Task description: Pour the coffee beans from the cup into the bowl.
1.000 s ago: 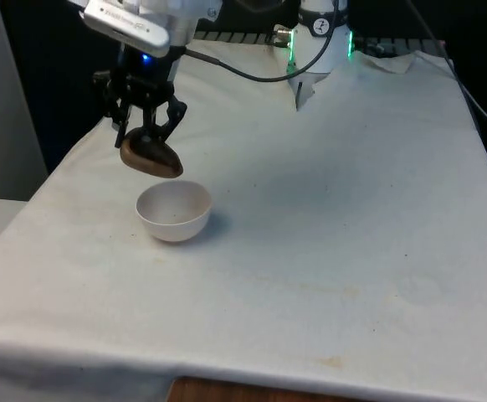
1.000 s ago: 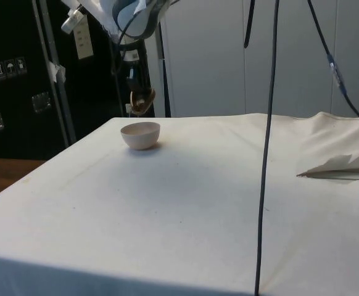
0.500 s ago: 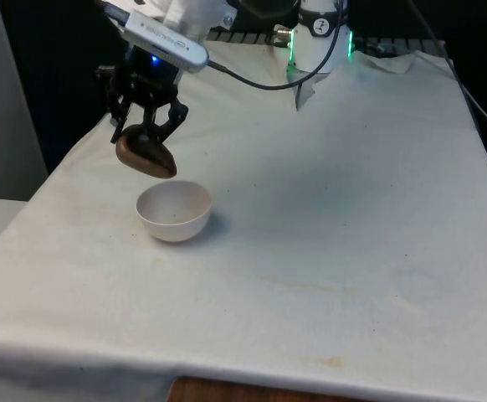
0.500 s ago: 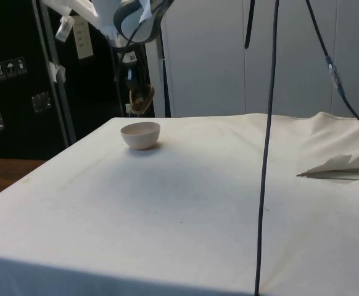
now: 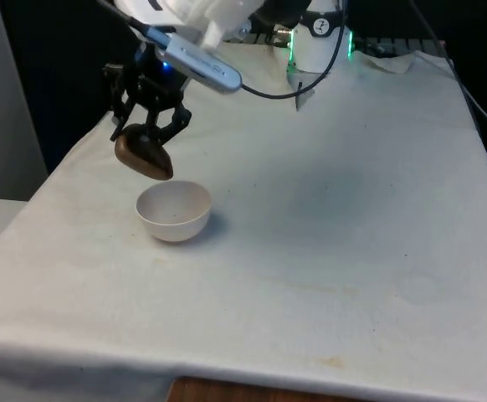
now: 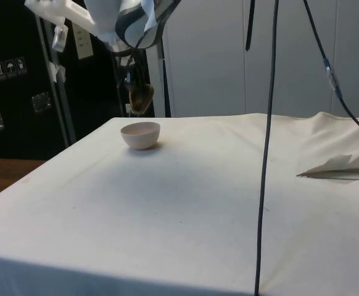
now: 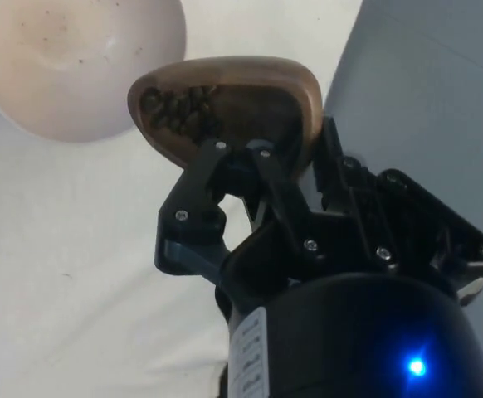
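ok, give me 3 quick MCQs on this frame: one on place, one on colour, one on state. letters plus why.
1. Where is the cup relative to the bowl?
A. Inside it
B. Held above it, toward the front view's left
C. On the cloth at the front view's right

2. What colour is the bowl?
A. White
B. Blue
C. Black

3. Where are the coffee beans?
A. Heaped in the bowl
B. Spilled on the cloth
C. In the tilted cup

B: the tool holds the cup in the air over the bowl's rim.
A: the front view shows it white.
C: the wrist view shows coffee beans in the cup, with at most specks in the bowl.
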